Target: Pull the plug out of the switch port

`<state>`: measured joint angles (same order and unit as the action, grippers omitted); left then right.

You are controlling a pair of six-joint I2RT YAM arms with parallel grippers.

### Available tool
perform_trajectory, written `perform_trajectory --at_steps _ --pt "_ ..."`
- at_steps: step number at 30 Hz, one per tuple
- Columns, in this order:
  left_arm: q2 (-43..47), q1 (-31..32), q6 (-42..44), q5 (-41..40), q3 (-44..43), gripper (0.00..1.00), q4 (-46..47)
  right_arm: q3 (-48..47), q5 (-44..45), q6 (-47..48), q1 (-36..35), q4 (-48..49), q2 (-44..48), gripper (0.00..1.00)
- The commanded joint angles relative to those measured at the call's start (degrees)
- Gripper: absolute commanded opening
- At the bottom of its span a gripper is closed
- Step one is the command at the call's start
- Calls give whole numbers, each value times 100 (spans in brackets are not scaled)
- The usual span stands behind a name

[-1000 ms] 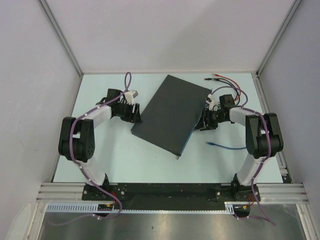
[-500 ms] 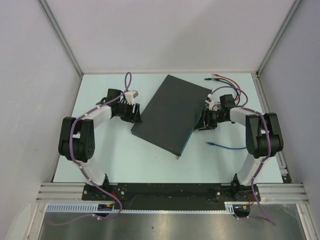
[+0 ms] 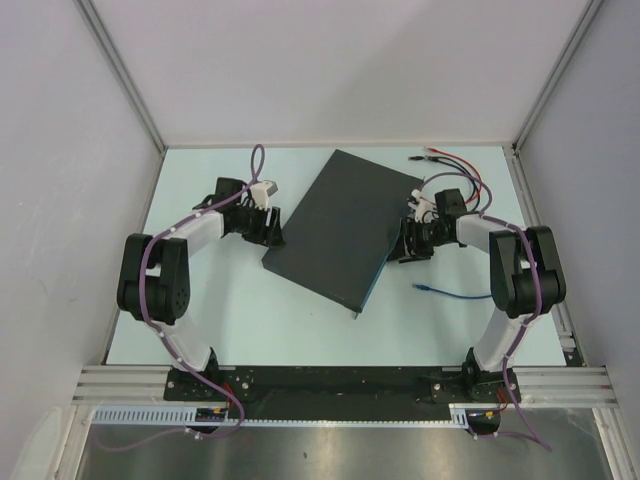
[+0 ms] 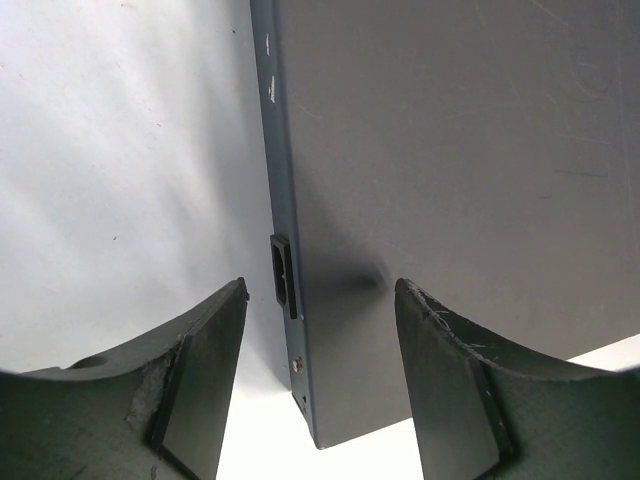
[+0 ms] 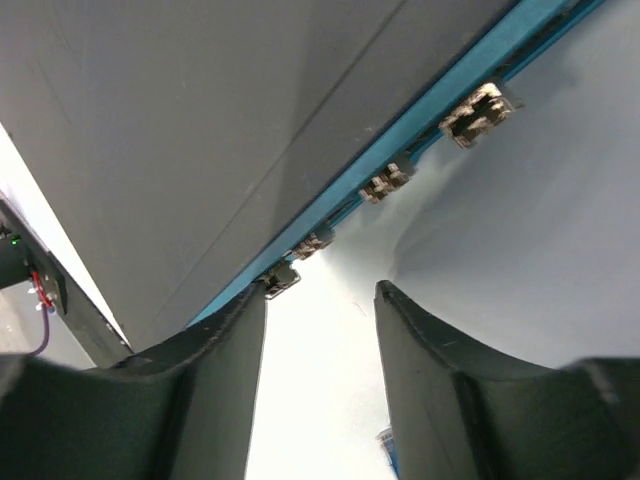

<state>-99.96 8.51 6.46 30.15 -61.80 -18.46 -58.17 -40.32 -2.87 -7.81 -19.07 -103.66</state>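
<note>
The switch [image 3: 340,225] is a large flat dark-grey box lying askew mid-table, its bluish long edge [image 3: 385,255] facing right. My left gripper [image 3: 270,234] is open and straddles the switch's near-left corner; in the left wrist view [image 4: 320,300] the jaws stand on either side of the grey side edge [image 4: 285,215]. My right gripper [image 3: 406,244] is open and empty just off the bluish edge. In the right wrist view [image 5: 320,300] several small clear connectors [image 5: 478,110] stick out of the blue edge [image 5: 420,115]; the nearest one [image 5: 281,280] is beside the left finger [image 5: 215,380].
A loose blue cable [image 3: 450,293] lies on the table right of the switch, near my right arm. Red and black cables [image 3: 455,163] lie at the back right. Grey walls close in the table on three sides.
My right gripper has edged slightly left, closer to the switch's bluish edge. The left arm and the switch have not visibly moved.
</note>
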Motion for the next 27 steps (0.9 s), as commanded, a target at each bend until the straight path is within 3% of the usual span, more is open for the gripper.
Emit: perform_trajectory --at_steps 1,5,9,12,14,16,18,21,27 --pt "284 54 66 17 28 66 167 8 1750 7 -300 -358 -41 49" --pt "258 63 66 17 10 66 185 8 2693 -152 -89 -1062 82 43" --pt "223 80 49 8 10 66 246 16 3047 -56 209 -1678 249 40" --pt "205 80 48 0 10 67 281 16 2759 -64 421 -1592 486 36" --pt "205 89 48 8 19 67 264 16 1969 180 430 -1399 627 34" --pt "214 89 48 8 28 67 273 16 936 661 343 -1073 846 39" --pt "223 89 57 -1 54 67 273 69 605 1681 -17 -1055 1179 46" --pt "232 89 40 26 72 67 299 253 463 2878 -588 -1090 1558 51" --pt "249 115 31 0 36 67 343 430 1102 3205 -1169 -774 1507 53"
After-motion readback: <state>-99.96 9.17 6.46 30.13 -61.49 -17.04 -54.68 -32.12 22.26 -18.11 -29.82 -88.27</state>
